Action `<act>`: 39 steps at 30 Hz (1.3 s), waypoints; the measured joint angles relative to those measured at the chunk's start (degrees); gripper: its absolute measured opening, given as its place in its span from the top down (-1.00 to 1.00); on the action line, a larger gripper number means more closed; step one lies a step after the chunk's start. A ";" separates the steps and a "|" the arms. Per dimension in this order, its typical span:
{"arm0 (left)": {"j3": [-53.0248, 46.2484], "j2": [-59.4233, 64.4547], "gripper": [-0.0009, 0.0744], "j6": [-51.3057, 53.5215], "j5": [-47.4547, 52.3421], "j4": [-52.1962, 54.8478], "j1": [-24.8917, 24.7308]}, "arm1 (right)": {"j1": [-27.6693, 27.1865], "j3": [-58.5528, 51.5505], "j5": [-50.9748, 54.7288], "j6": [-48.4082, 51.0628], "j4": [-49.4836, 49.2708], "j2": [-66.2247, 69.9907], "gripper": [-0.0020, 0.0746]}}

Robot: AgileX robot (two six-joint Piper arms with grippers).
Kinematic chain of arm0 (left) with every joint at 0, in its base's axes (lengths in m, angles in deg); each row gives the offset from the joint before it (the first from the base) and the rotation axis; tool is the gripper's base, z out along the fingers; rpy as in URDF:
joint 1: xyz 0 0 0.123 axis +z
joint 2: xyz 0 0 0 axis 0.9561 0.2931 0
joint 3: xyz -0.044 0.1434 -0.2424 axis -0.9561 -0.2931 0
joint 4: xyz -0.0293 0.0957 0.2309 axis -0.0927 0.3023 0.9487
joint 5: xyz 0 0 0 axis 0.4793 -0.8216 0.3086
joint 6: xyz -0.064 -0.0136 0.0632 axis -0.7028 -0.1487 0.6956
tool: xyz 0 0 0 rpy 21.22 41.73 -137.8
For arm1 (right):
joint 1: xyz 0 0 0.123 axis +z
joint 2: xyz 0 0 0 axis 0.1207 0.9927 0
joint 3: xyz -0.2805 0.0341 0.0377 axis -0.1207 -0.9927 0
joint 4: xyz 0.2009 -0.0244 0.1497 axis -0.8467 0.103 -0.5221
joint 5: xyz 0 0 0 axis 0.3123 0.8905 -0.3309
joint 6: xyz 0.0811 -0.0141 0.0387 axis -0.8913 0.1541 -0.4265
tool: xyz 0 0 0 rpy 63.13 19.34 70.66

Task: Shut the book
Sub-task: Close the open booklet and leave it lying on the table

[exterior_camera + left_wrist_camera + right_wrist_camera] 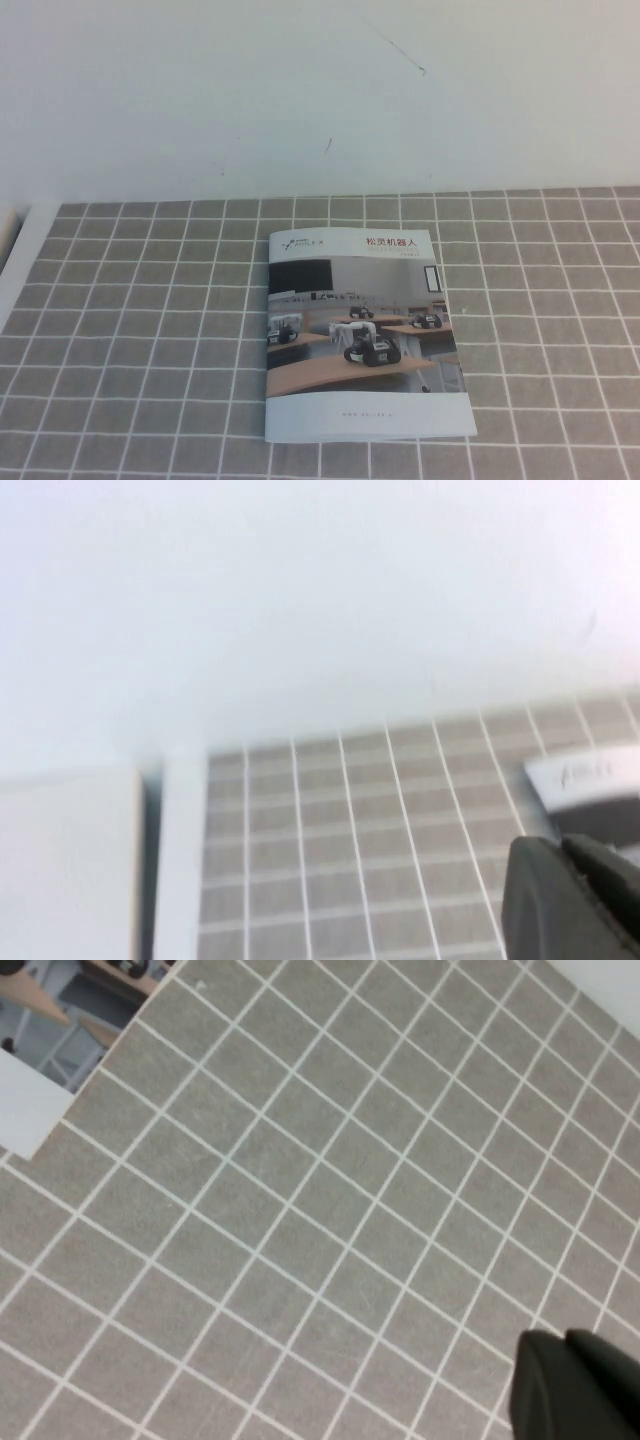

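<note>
The book (365,335) lies flat and closed on the grey checked cloth (150,330), its cover with a photo of robots on desks facing up. Neither arm shows in the high view. In the left wrist view my left gripper (560,842) is shut with nothing in it, its dark fingers pressed together just short of the book's top edge (585,780). My right gripper (565,1338) is also shut and empty above bare cloth, well away from a corner of the book (35,1080).
The cloth ends at a white wall (320,90) at the back. A white table edge (15,260) runs along the cloth's left side, and a pale flat block (70,865) sits beyond it in the left wrist view.
</note>
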 joint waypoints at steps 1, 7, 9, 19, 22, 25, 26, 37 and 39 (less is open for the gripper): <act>-1.47 -2.40 0.98 0.00 -1.35 0.00 0.00 | 0.00 -2.71 -1.18 -1.53 0.55 -2.85 0.95; -13.75 -13.35 0.98 -0.37 -8.54 0.12 0.00 | 0.00 -17.29 -8.95 -9.90 1.20 -18.01 0.95; -17.92 -16.11 0.98 -0.92 -9.62 0.12 0.00 | 0.00 -21.79 -11.53 -12.73 1.20 -22.27 0.95; -27.28 -19.44 0.98 -1.02 -10.18 -1.22 0.00 | 0.00 -33.72 -16.31 -18.70 0.45 -30.42 0.95; -27.28 -19.44 0.98 -1.02 -10.18 -1.31 0.00 | 0.00 -34.82 -16.44 -18.80 0.31 -30.42 0.95; -27.28 -19.44 0.98 -1.02 -10.09 -1.31 0.00 | 0.00 -34.93 -15.62 -18.80 0.31 -30.42 0.95; -27.28 -19.44 0.98 -1.02 -9.94 -1.31 0.00 | 0.00 -34.93 -15.40 -18.80 0.31 -30.42 0.95; -27.32 -19.44 0.98 -1.02 -9.59 -1.31 0.00 | 0.00 -34.93 -14.91 -18.91 0.27 -30.42 0.95; -27.32 -19.56 0.98 -1.02 -9.59 -1.31 -0.14 | 0.00 -34.93 -14.82 -18.91 0.27 -30.42 0.95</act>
